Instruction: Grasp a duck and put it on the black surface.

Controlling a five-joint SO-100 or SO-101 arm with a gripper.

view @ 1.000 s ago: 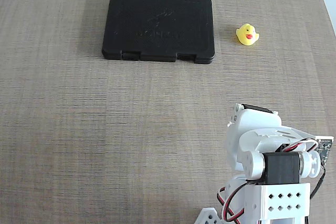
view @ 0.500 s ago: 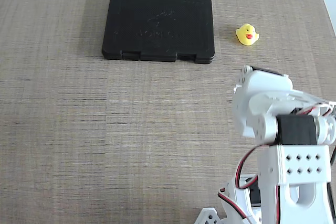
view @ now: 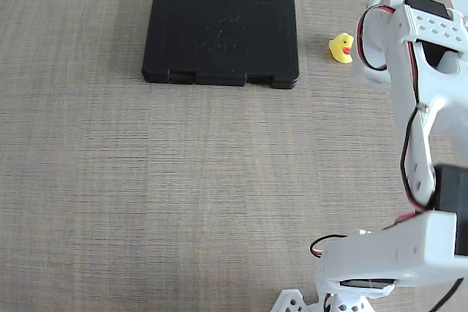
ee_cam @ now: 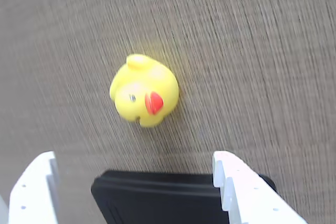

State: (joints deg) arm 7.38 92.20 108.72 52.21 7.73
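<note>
The tiny yellow duck [view: 341, 48] with a red-orange beak sits on the table just right of the black surface [view: 221, 36], a flat black slab with notched tabs on its near edge. In the wrist view the duck [ee_cam: 144, 97] lies in the middle of the picture, beyond the fingertips. My gripper [ee_cam: 134, 158] is open and empty above the table, its white fingers [ee_cam: 34, 192] spread wide and clear of the duck. Part of the black surface [ee_cam: 157, 198] shows between the fingers at the bottom. In the fixed view the fingers are hidden under the white arm [view: 420, 34].
The table [view: 183, 180] is wood-grain beige. The arm's base and lower links [view: 387, 253] stand at the bottom right of the fixed view.
</note>
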